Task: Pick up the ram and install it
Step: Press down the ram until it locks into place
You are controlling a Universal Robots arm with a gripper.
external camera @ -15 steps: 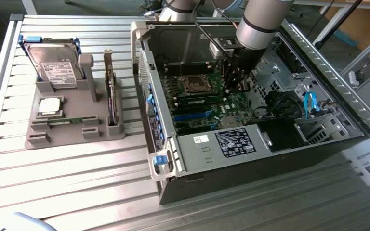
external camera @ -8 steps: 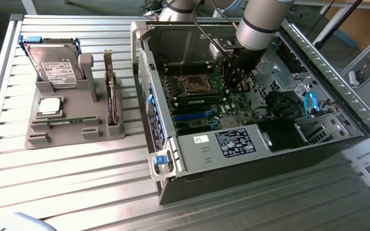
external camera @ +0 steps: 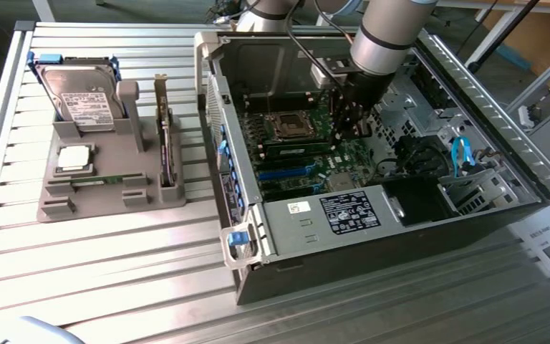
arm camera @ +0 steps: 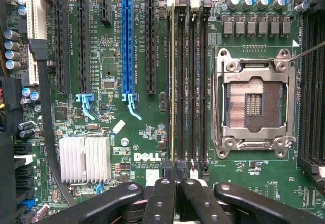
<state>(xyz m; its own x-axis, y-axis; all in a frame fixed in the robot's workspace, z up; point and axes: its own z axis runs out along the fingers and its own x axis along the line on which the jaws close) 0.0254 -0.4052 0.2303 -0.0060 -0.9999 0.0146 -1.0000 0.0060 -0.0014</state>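
The ram (arm camera: 171, 82) stands edge-up in the memory slot farthest from the empty processor socket (arm camera: 254, 102), showing as a thin yellow-green line along the slot. In the exterior view the ram (external camera: 294, 150) is a green strip on the motherboard inside the open computer case (external camera: 256, 64). My gripper (arm camera: 175, 169) is shut, its black fingertips (arm camera: 165, 176) pressed together right at the near end of that slot. I cannot tell whether they touch the stick. In the exterior view my gripper (external camera: 344, 132) reaches down into the case just beside the socket (external camera: 289, 127).
On the exterior view's left a grey fixture (external camera: 103, 204) holds a hard drive (external camera: 79, 97), a square silver processor chip (external camera: 74, 158) and a dark expansion card (external camera: 167, 143); a thin green strip (external camera: 98, 179) lies in the rear of its two front slots. Case walls, cables and a power supply (external camera: 351, 211) surround the arm.
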